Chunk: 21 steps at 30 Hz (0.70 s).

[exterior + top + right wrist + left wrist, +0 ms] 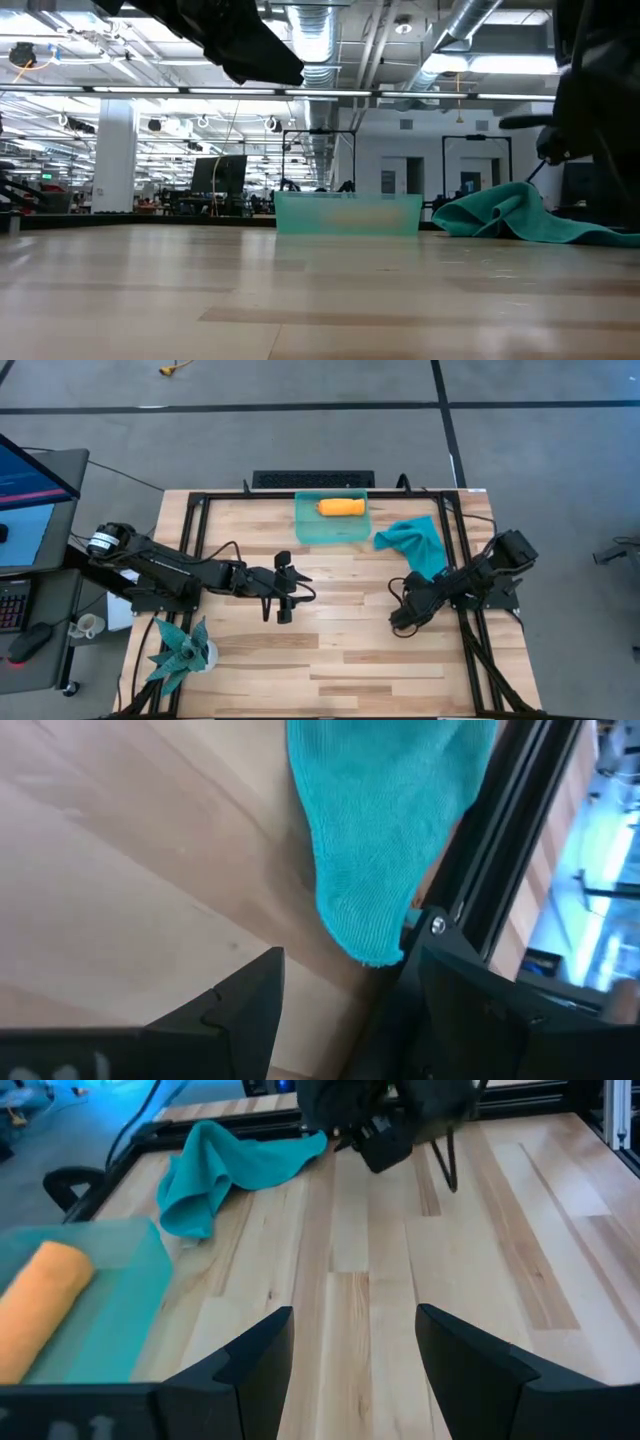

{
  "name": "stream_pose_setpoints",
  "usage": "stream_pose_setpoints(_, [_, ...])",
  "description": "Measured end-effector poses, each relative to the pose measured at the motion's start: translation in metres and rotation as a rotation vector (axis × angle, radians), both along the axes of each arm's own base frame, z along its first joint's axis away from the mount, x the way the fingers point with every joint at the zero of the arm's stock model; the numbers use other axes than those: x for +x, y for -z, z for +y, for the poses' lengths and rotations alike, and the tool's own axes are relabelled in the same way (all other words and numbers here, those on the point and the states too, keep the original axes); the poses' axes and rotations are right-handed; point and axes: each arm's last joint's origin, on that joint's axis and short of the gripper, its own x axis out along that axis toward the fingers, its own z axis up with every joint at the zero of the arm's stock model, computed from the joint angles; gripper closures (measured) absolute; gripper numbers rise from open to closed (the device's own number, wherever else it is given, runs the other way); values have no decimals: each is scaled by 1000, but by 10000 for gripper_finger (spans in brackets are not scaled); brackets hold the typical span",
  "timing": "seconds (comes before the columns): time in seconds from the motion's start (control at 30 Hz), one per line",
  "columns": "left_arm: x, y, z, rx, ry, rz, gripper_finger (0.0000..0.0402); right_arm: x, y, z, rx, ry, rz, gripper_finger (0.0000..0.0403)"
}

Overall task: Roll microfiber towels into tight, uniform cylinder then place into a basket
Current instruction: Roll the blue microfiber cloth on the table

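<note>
We see the orange towel (339, 508) already rolled and lying in the basket (309, 531) at twelve o'clock on the table, so we judge half the job done. The teal towel (417, 542) lies crumpled at two o'clock, just beside the basket, still to be rolled. Our left gripper (284, 612) at the table's centre and right gripper (402, 622) toward four o'clock both stand with fingers partly apart, holding nothing.

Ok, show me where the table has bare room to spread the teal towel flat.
Bare wood lies between the left gripper and the right gripper, running up to the basket. The near strip right of the plant is bare too. It is crowded at the far right, where the teal towel lies crumpled beside the basket holding the rolled orange towel.
</note>
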Motion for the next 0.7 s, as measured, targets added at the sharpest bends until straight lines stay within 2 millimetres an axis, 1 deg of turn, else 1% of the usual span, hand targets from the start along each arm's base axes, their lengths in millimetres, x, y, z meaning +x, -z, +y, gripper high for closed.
stream_pose_setpoints(0.13, [1, -3, 0, 54, 28, -24, 198, 2, 13, 1, -18, -10, 73, 149])
stream_pose_setpoints(0.27, [2, -5, 0, 100, 50, -42, 198, 5, 26, 3, 0, -33, 106, 149])
stream_pose_setpoints(0.43, [3, -6, -1, 120, 58, -52, 198, 8, 34, 0, -21, -28, 157, 155])
stream_pose_setpoints(0.53, [3, -6, -1, 106, 52, -51, 198, 8, 36, -4, -40, 15, 174, 175])
stream_pose_setpoints(0.7, [3, -6, 0, 94, 46, -52, 198, 9, 36, -9, -30, 59, 176, 222])
